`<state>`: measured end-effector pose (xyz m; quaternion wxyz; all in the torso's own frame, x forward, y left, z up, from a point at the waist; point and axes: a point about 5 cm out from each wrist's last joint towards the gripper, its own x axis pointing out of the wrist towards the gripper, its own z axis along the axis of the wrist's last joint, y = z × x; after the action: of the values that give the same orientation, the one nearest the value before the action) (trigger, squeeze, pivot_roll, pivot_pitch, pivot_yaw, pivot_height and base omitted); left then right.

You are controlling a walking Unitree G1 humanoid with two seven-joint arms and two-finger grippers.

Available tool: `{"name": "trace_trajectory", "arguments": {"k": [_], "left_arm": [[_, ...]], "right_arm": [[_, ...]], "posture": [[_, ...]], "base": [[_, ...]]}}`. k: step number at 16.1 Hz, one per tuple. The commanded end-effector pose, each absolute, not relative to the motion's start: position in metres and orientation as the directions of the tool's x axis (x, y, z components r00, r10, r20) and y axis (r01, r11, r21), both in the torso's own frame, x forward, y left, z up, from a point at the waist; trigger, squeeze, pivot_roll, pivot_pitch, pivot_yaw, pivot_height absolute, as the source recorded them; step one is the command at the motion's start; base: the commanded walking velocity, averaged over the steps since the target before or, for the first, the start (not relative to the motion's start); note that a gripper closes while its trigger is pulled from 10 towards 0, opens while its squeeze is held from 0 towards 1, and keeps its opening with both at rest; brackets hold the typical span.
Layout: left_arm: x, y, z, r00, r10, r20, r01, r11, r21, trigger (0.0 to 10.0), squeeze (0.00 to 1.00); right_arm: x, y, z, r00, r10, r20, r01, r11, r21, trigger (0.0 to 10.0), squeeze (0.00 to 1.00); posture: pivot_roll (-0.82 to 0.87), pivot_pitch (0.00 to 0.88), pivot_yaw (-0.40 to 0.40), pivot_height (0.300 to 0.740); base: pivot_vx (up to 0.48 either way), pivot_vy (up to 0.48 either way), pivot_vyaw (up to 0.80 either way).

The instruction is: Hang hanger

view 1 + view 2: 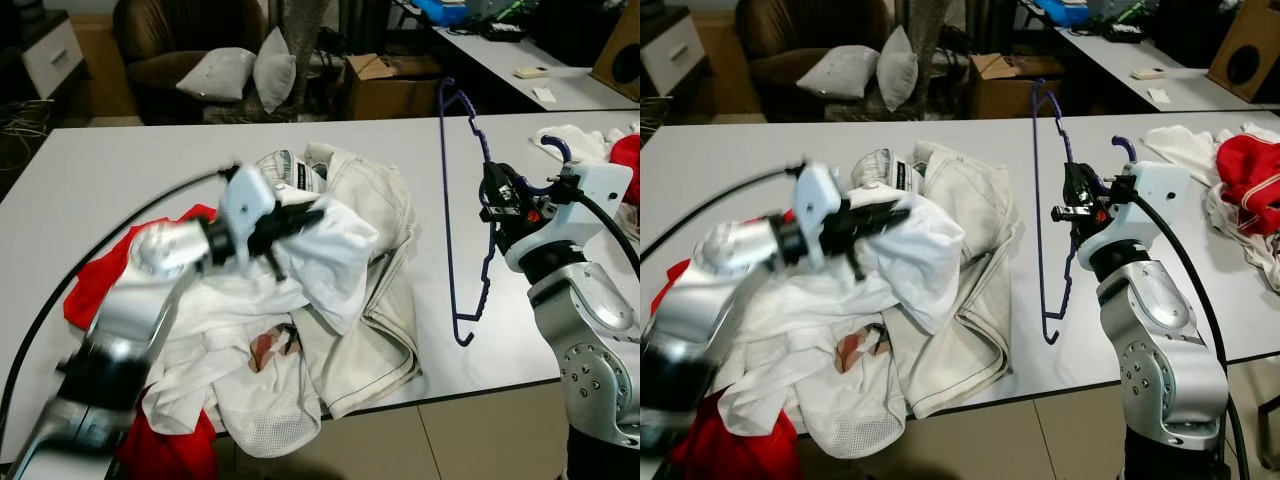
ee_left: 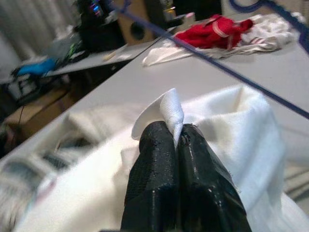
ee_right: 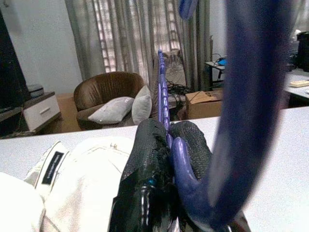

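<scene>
A wide white table (image 1: 130, 170) carries a heap of clothing at its near left: cream-coloured trousers (image 1: 375, 260) lie spread toward the middle, a crumpled white cotton shirt (image 1: 300, 265) is draped over them, and a red garment (image 1: 95, 280) shows beneath at the left edge. At the far right of the table lies another small pile of red and white clothes (image 1: 1240, 190). The right gripper (image 1: 1077, 212) holds a thin blue-purple plastic hanger (image 1: 478, 200) upright above the bare tabletop right of the trousers, its black fingers (image 3: 149, 159) pinched tight on the frame, hook curling beside the wrist. The left gripper (image 1: 300, 222), blurred, is raised over the heap, fingers (image 2: 157, 154) closed together on a fold of the white shirt.
</scene>
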<state>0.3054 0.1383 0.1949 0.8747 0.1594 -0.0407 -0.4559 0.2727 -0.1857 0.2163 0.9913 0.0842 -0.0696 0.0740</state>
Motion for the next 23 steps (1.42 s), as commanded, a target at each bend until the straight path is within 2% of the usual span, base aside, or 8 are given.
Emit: {"name": "trace_trajectory", "arguments": {"k": [1,5,8,14,15,16,17,23], "left_arm": [[0.305,0.154,0.215,0.651,-0.759,0.008,0.721,0.621,0.306,0.0,0.00],[0.310,0.257,0.297,0.836,-0.206,0.508,0.223,0.974,0.029,0.0,0.00],[0.291,0.297,0.265,0.967,-0.094,0.235,0.037,0.971,0.235,0.0,0.00],[0.288,0.283,0.220,0.994,-0.108,0.013,0.100,0.951,0.294,0.0,0.00],[0.289,0.279,0.216,0.988,-0.152,-0.026,0.154,0.953,0.262,10.0,0.00],[0.290,0.278,0.218,0.986,-0.164,-0.021,0.164,0.953,0.256,10.0,0.00],[0.290,0.277,0.226,0.980,-0.198,0.011,0.189,0.949,0.253,10.0,1.00],[0.280,0.293,0.239,0.971,-0.240,-0.001,0.236,0.953,0.187,10.0,1.00]], "right_arm": [[0.271,-0.186,0.216,0.980,0.139,0.140,-0.159,0.977,0.145,10.0,0.00],[0.273,-0.186,0.216,0.979,0.147,0.138,-0.168,0.973,0.156,10.0,0.00],[0.274,-0.163,0.207,0.929,0.365,0.069,-0.370,0.926,0.082,10.0,0.00],[0.265,-0.162,0.207,0.902,0.425,0.071,-0.429,0.902,0.051,10.0,0.00],[0.261,-0.163,0.209,0.895,0.439,0.079,-0.443,0.896,0.040,10.0,0.00],[0.260,-0.164,0.210,0.894,0.441,0.084,-0.445,0.895,0.039,10.0,0.00],[0.258,-0.167,0.212,0.894,0.438,0.096,-0.443,0.895,0.040,10.0,0.00],[0.254,-0.178,0.213,0.899,0.429,0.086,-0.433,0.901,0.025,10.0,0.00]], "posture": [[0.06,0.000,-0.028,0.740],[0.08,0.007,-0.062,0.740],[0.11,0.012,-0.085,0.740],[0.09,0.002,-0.049,0.740],[0.09,0.002,-0.043,0.740],[0.09,0.003,-0.042,0.740],[0.09,0.005,-0.040,0.740],[0.09,0.009,-0.044,0.740]], "base": [[0.000,0.000,0.00],[0.000,0.000,0.00],[0.000,0.000,0.00],[0.000,0.000,0.00],[0.000,0.000,0.00],[0.000,0.000,0.00],[0.000,0.000,0.00],[0.000,0.000,0.00]]}}
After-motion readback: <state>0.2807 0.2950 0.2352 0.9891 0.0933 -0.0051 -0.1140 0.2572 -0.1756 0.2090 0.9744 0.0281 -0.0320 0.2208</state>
